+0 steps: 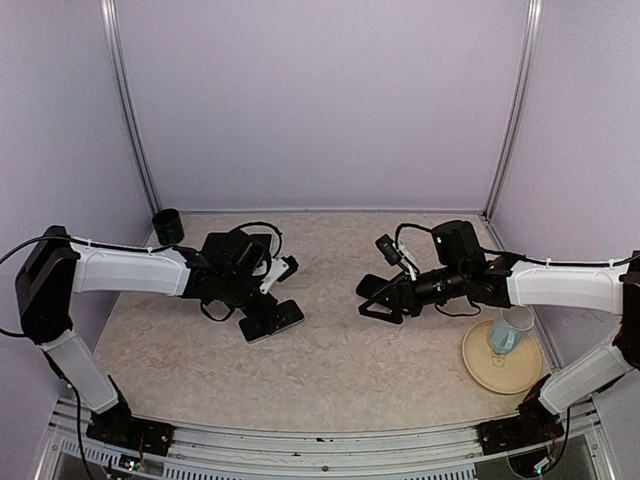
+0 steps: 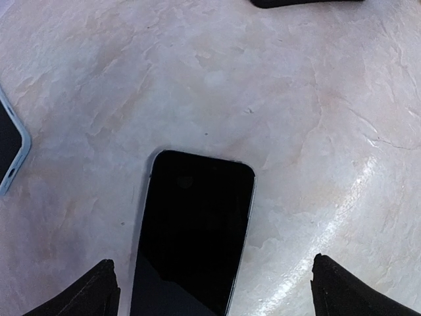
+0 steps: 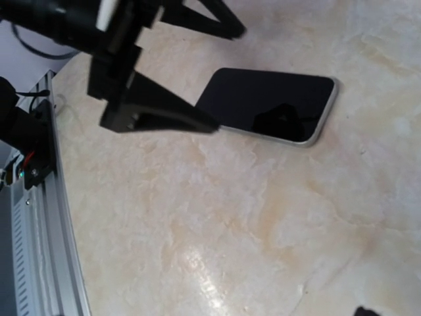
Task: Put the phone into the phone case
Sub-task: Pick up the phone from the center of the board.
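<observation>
Left gripper (image 2: 217,286) fingertips (image 2: 92,293) sit nearest us, spread wide and grasping nothing, either side of the black glass-faced phone (image 2: 197,230). We note the phone lies flat, screen up, on the beige marbled tabletop (image 2: 276,99). Pale-blue-rimmed phone case (image 2: 8,148) lies apart from it, cropped at the left wrist view's edge. Right gripper (image 1: 373,302) hangs released, empty, well apart from the phone.
</observation>
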`<state>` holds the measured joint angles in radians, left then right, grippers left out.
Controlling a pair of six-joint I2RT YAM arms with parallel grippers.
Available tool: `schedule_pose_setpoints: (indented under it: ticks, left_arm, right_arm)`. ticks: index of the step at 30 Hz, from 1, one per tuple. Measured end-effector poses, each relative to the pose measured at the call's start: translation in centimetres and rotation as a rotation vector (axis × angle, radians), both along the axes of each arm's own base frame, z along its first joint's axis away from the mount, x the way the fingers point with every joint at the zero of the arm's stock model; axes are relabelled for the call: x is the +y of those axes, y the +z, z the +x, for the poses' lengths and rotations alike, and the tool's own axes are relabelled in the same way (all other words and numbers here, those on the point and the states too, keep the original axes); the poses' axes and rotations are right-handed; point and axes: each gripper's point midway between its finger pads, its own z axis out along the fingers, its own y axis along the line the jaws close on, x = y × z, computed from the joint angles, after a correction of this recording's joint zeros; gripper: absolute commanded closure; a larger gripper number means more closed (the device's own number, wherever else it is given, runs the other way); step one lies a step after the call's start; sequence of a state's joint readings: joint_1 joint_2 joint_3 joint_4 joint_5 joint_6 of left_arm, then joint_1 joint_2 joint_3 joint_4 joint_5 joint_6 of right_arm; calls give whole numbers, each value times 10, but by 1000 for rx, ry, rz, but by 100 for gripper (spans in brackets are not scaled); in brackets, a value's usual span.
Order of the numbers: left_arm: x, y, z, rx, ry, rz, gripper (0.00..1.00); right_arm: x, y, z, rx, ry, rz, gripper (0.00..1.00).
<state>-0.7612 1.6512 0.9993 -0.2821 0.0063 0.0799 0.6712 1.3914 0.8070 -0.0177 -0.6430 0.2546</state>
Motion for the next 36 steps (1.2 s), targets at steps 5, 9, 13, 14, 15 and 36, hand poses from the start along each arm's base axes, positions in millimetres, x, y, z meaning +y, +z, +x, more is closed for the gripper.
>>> schedule_pose_setpoints:
  ticks: [5, 9, 13, 14, 15, 36]
  left_arm:
    - [-7, -14, 1, 32, -115, 26, 1]
    - [4, -24, 6, 86, -139, 9, 1]
    - [14, -23, 15, 78, -134, 10, 1]
    - [14, -23, 15, 77, -140, 9, 1]
    - [14, -23, 15, 78, -146, 6, 1]
    - [8, -59, 9, 106, -177, 93, 6]
  right_arm:
    - [0, 2, -1, -2, 5, 6, 7]
    - [0, 3, -2, -4, 7, 9, 7]
    - [0, 4, -2, -4, 7, 10, 7]
    - [0, 4, -2, -3, 8, 10, 7]
    - [0, 4, -2, -4, 8, 10, 7]
    - [0, 7, -3, -9, 10, 16, 7]
